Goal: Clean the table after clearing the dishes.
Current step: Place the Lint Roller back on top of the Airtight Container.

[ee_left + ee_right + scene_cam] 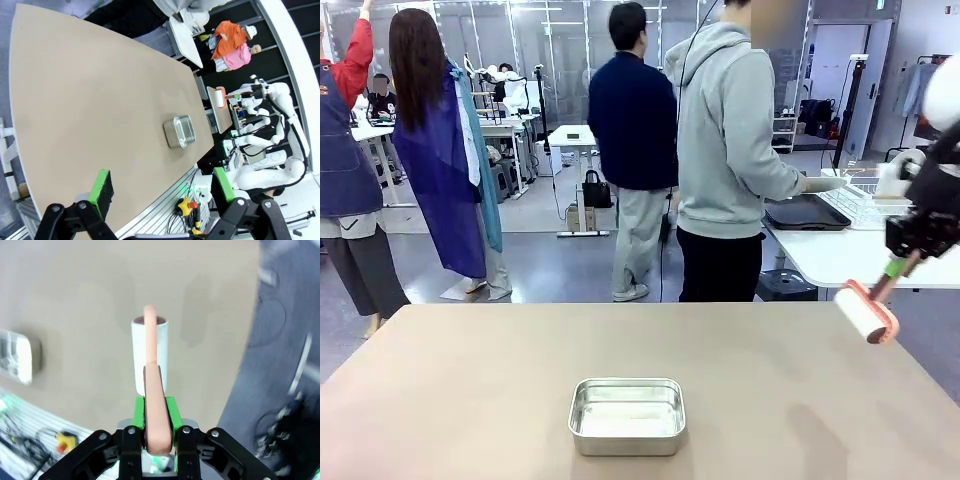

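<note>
The wide brown table carries no plates. Of the dishes, one dark tray shows, lying on a white-topped table beyond the far right corner, where a person in a grey hoodie stands. My right gripper is shut on the peach handle of a white lint roller, which hangs in the air over the table's right edge. In the right wrist view the gripper clamps the handle and the roller points down at the tabletop. My left gripper is open with nothing in it, high over the table.
A small rectangular steel pan sits near the front middle of the table, also seen as the pan from the left wrist. Several people stand with their backs turned beyond the far edge.
</note>
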Available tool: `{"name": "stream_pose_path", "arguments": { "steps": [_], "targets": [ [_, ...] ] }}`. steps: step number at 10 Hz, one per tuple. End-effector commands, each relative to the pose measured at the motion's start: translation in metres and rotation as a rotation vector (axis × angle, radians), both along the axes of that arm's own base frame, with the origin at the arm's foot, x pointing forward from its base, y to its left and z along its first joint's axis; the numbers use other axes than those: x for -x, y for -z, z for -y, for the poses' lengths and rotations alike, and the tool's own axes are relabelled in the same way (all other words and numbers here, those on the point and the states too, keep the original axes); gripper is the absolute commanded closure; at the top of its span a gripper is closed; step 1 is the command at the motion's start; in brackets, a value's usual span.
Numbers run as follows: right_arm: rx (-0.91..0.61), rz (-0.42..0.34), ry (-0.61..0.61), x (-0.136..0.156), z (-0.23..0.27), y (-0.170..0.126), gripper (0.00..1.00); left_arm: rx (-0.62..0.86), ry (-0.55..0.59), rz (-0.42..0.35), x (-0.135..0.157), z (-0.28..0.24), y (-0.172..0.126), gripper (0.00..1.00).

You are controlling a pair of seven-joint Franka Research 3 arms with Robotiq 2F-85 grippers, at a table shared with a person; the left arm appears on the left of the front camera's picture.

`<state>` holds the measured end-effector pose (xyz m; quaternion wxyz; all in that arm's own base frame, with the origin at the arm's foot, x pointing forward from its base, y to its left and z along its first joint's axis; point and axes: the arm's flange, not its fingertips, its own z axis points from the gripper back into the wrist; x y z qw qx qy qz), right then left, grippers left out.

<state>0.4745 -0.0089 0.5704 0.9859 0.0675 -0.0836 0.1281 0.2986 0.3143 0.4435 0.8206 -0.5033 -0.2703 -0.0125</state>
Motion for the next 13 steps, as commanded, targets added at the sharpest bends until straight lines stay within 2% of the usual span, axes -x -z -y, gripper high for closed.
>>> {"name": "stream_pose_path", "arguments": {
  "steps": [1,3,6,8,9,10,13],
  "targets": [
    [0.116,0.052,-0.261,0.003,-0.078,-0.02,0.79,-0.012,0.005,-0.001,0.004,-0.001,-0.003,0.0],
    [0.19,0.034,-0.544,0.02,-0.175,-0.027,0.79,-0.012,0.005,-0.001,0.004,-0.001,-0.003,0.0],
    [0.216,0.014,-0.926,0.053,-0.281,-0.032,0.79,-0.012,0.005,-0.001,0.004,-0.001,-0.003,0.0],
    [0.245,-0.008,-1.081,0.061,-0.327,-0.029,0.79,-0.012,0.005,-0.001,0.004,-0.001,-0.003,0.0],
    [0.273,0.013,-1.128,0.068,-0.335,-0.026,0.79,-0.012,0.005,-0.001,0.004,-0.001,-0.003,0.0],
    [0.2,-0.005,-1.005,0.073,-0.325,-0.022,0.79,-0.012,0.005,-0.001,0.004,-0.001,-0.003,0.0],
    [0.2,-0.005,-1.005,0.073,-0.325,-0.022,0.79,-0.012,0.005,-0.001,0.004,-0.001,-0.003,0.0]
  ]
}}
